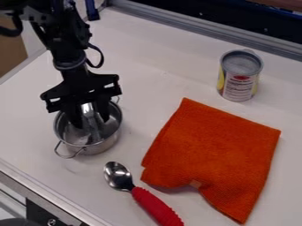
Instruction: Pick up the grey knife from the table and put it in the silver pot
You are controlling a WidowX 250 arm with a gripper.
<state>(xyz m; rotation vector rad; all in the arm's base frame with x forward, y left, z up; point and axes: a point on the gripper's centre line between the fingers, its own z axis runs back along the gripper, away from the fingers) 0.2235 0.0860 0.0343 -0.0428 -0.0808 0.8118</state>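
Observation:
The black gripper (91, 122) hangs at the left, pointing down into a small metal pot (105, 145). Its two fingers stand apart, open, with their tips inside the pot's rim. Between them is a shiny silver piece (88, 110); whether it is a separate utensil or part of the pot's inside, I cannot tell. The pot stands upright, with one wire handle toward the front left and another at the back right, partly behind the gripper.
In front of the pot lies a spoon (154, 206) with a red ribbed handle. An orange cloth (215, 154) is spread at the right, and a can (239, 80) stands upright behind it. A metal rail (194, 24) edges the white table (159, 57) at the back.

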